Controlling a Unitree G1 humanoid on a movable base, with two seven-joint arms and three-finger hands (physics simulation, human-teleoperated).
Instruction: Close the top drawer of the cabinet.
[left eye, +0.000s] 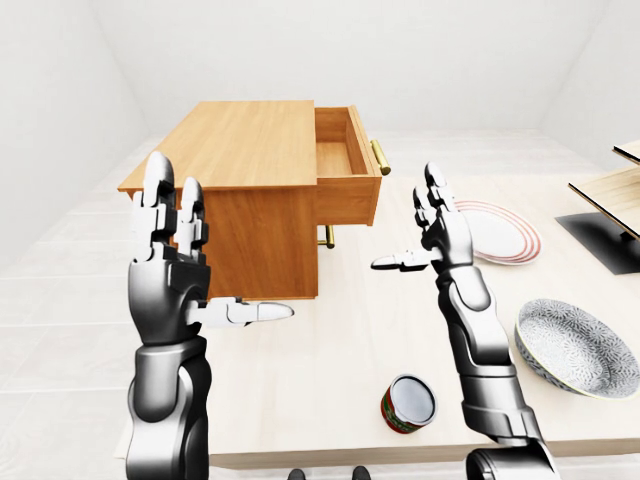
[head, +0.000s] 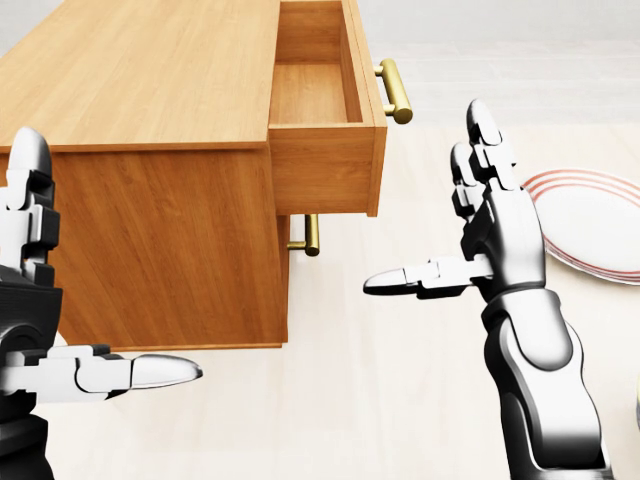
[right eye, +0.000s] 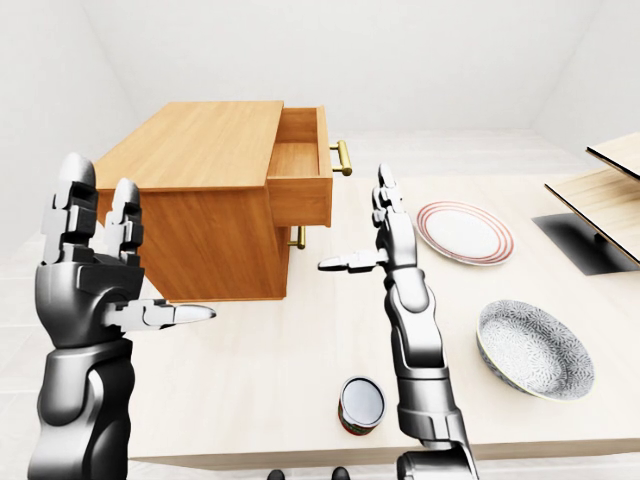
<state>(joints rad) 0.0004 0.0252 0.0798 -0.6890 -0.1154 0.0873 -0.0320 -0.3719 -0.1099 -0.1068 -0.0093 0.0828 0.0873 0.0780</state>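
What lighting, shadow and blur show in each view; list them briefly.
Head view: even, soft light, all sharp, only faint shade under the open top drawer. Left-eye view: no glare, no blur, pale shadow beside the cabinet. Right-eye view: equally crisp; the right hand shows soft highlights.

Bare tabletop is lying between my open right hand and the top drawer; nothing is blocking its brass handle.

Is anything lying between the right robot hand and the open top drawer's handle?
No. In the head view, only bare tabletop separates the right robot hand from the top drawer's handle.
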